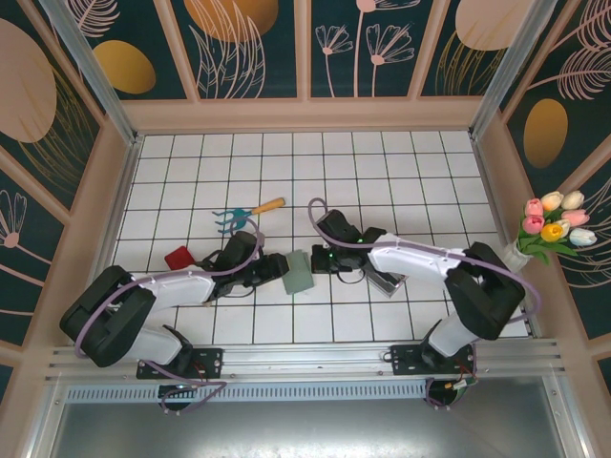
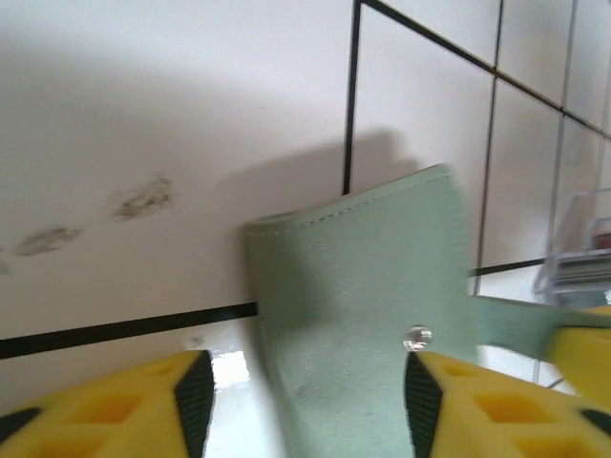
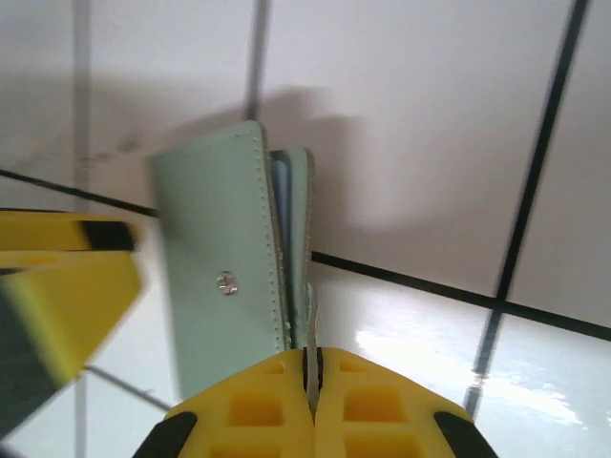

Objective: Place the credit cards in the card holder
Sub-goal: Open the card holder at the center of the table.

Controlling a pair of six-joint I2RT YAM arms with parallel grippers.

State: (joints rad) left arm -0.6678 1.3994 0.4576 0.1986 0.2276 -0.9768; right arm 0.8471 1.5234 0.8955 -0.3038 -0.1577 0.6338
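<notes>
**A:** Where is the card holder?

**B:** Look at the middle of the bench [image 1: 401,181]. The card holder [image 1: 297,272] sits on the white tiles, right between your two hands.

**A:** Which way does it point?

**B:** From above, its long side runs from the arm bases toward the far wall. In the right wrist view you look along it. One short end is by the fingers and the other end points away. Its two green leaves are a little apart, like a book just opened. A small round snap [image 3: 226,281] shows on the outer leaf.

**A:** What is your right hand doing?

**B:** Your right hand [image 3: 313,401] has its yellow fingers pressed together. They pinch a thin edge at the near end of the holder. It looks like the back leaf.

**A:** And your left hand?

**B:** Your left hand [image 2: 307,401] is spread wide. The holder's end sits in the gap, close to one finger. I cannot tell if it touches.

**A:** Where are the credit cards?

**B:** A clear case [image 2: 578,215] lies near the holder, on the right arm's side. The stripy stack in it looks like the credit cards [image 2: 580,272].
</notes>
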